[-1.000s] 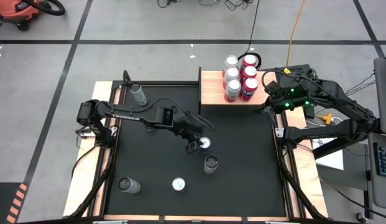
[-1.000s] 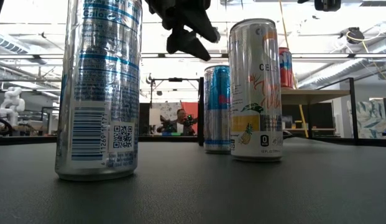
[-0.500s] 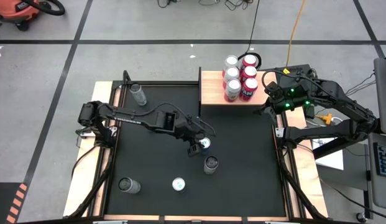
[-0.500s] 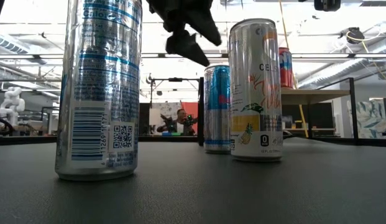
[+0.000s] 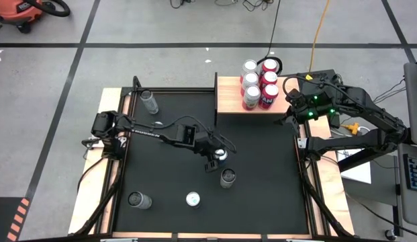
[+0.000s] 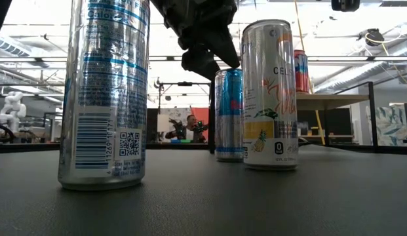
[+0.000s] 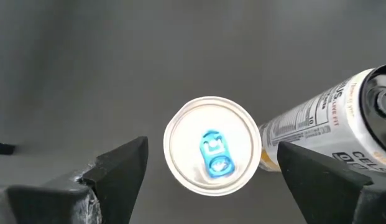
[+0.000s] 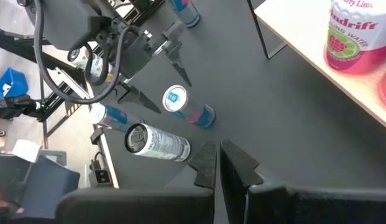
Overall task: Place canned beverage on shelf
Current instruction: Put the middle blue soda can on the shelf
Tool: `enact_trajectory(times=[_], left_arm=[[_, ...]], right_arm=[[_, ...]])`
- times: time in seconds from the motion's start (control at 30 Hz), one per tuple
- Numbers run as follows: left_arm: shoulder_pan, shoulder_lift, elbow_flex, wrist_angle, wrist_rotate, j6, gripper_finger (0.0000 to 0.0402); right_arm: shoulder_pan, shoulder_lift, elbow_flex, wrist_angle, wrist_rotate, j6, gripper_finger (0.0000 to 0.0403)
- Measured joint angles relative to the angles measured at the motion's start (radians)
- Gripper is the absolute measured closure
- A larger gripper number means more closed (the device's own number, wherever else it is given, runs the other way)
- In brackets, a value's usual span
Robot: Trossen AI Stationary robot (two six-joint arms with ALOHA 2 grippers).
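My left gripper (image 5: 213,158) hung spread wide right above the blue can (image 7: 211,146), a finger on either side of its top, not touching. The can stood upright mid-table beside a white can (image 6: 269,95), well apart from the shelf (image 5: 229,101). My right gripper (image 8: 216,163), clenched empty, waited beside the shelf.

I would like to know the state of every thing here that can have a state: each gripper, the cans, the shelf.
left gripper: open, above the blue-tab can, not touching it
right gripper: shut, waiting beside the shelf
blue-tab can: upright on the table, unopened
white can: upright, next to the blue-tab can
shelf: holds six upright cans around its middle, the rest bare
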Motion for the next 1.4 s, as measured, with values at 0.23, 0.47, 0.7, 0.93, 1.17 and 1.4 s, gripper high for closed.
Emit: enact_trajectory(times=[0.23,0.47,0.7,0.93,1.17,1.4], left_arm=[[0.002,0.006,0.0,0.005,-0.001,0.013,0.0041],[0.002,0.032,0.003,0.036,-0.004,0.026,0.0041],[0.002,0.036,0.0,0.028,-0.041,0.026,0.0041],[0.002,0.037,0.0,0.024,-0.037,0.026,0.008],[0.002,0.037,0.0,0.023,-0.025,0.026,0.0146],[0.002,0.036,0.0,0.024,-0.025,0.026,0.0182]], right_arm=[[0.0,0.0,0.0,0.0,0.003,-0.011,0.0403],[0.0,0.0,0.0,0.0,0.005,-0.017,0.0403],[0.0,0.0,0.0,0.0,0.006,-0.017,0.0403],[0.0,0.0,0.0,0.0,0.008,-0.024,0.0403],[0.0,0.0,0.0,0.001,0.056,-0.025,0.0403],[0.0,0.0,0.0,0.001,0.056,-0.025,0.0403]])
